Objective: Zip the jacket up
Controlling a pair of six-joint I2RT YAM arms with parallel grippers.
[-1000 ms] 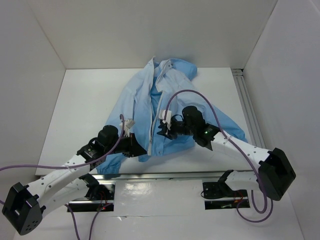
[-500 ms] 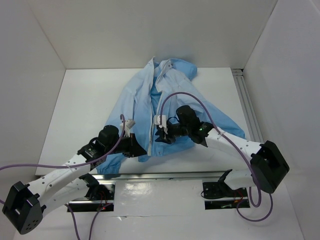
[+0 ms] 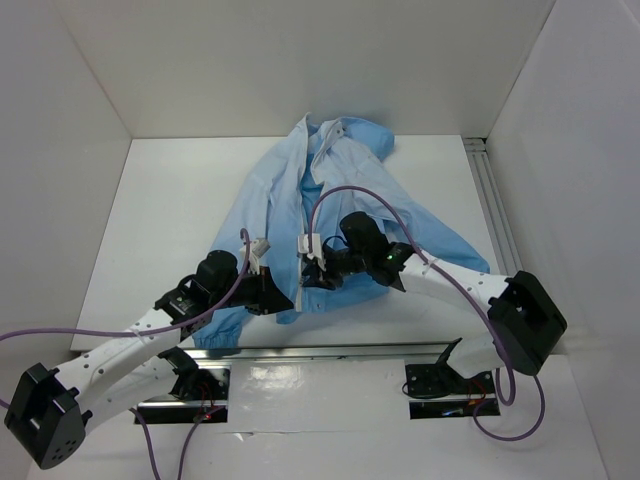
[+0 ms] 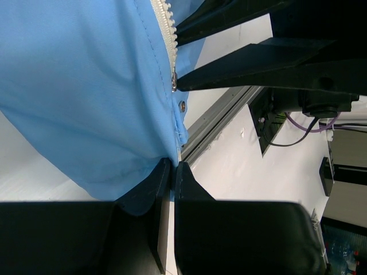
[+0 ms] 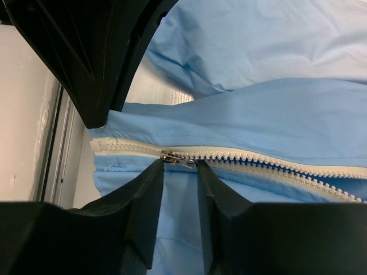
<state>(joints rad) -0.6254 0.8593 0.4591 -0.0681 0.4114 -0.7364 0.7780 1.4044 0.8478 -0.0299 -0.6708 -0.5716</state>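
Pinching the 6 o'clock hem [image 4: 143,175], the left gripper [image 4: 173,167] anchored the jacket [image 3: 270,200] mid-table; the right gripper [image 5: 180,172], barely parted, bracketed the zipper slider [image 5: 178,160], grasp unclear, to pull toward 12.

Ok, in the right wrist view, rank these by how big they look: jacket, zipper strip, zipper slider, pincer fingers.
1. jacket, fills most of the frame.
2. fingers of the right pincer, inflated by nearness to the camera.
3. zipper strip.
4. zipper slider, smallest.
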